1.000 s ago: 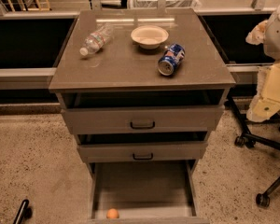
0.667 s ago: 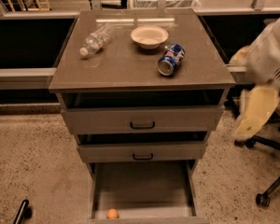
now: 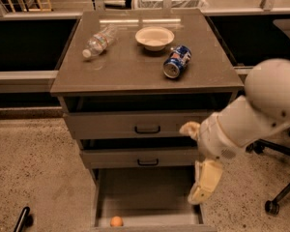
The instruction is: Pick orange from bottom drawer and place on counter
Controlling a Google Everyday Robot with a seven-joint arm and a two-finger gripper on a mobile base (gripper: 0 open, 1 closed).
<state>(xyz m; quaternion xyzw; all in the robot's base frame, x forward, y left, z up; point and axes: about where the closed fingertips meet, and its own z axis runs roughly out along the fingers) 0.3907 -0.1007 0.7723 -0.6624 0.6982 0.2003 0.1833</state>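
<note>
The orange point(image 3: 116, 221) lies on the floor of the open bottom drawer point(image 3: 150, 195), near its front left corner. The counter point(image 3: 135, 69) is the grey-brown top of the cabinet. My gripper point(image 3: 203, 181), cream-coloured on a white arm, hangs above the drawer's right side wall, well to the right of the orange and higher than it. It holds nothing that I can see.
On the counter are a clear plastic bottle point(image 3: 99, 41) lying at the back left, a cream bowl point(image 3: 154, 36) at the back middle and a blue soda can point(image 3: 177, 62) on its side. Two upper drawers stand slightly ajar. An office chair base point(image 3: 280, 197) is at the right.
The arm has swung in from the right edge toward the cabinet, and the gripper has come down in front of the drawers, over the bottom drawer's right side. The orange has not moved.
</note>
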